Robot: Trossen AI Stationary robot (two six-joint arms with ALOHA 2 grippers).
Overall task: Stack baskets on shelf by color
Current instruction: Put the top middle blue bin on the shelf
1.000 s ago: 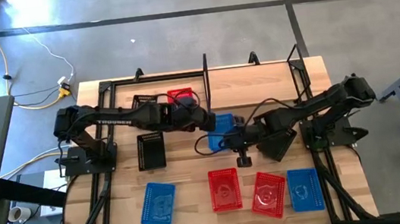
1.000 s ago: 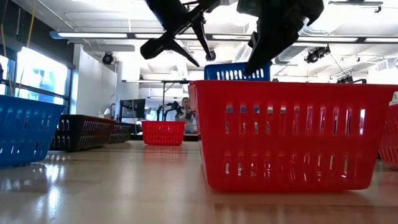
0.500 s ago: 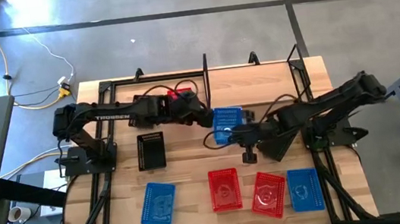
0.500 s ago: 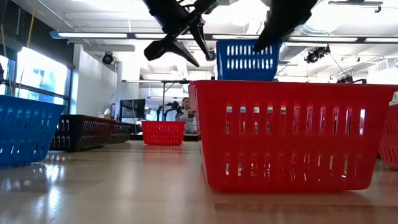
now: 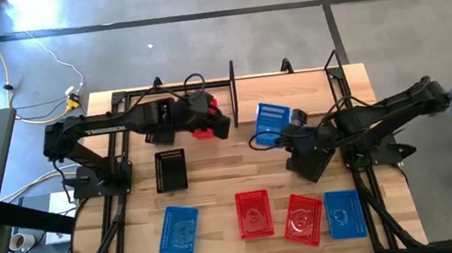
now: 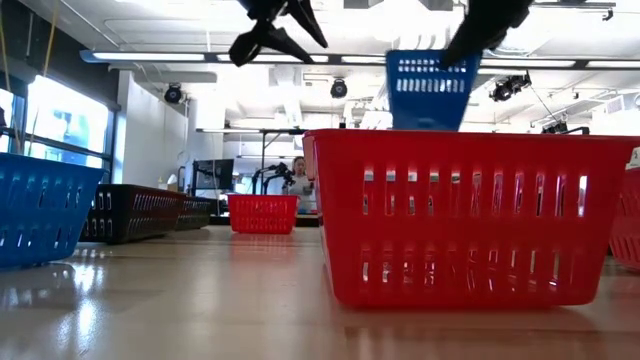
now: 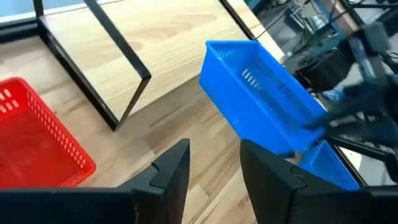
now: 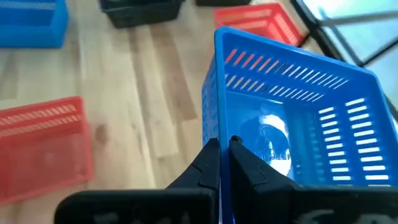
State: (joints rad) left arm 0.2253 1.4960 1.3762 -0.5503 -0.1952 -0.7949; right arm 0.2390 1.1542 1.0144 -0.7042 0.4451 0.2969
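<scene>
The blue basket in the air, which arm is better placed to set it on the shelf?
The right. Its pincer is already shut on the blue basket, lifted beside the shelf. The left pincer is open, empty, by a red basket.

In your low view, both arms enter from above with their upper links cut off, and the lifted blue basket (image 6: 431, 90) is motion-blurred. The front red basket (image 6: 470, 215) hides the tabletop behind it. In your high view, the left arm covers most of the red basket (image 5: 206, 118) beside the shelf (image 5: 233, 91).
</scene>
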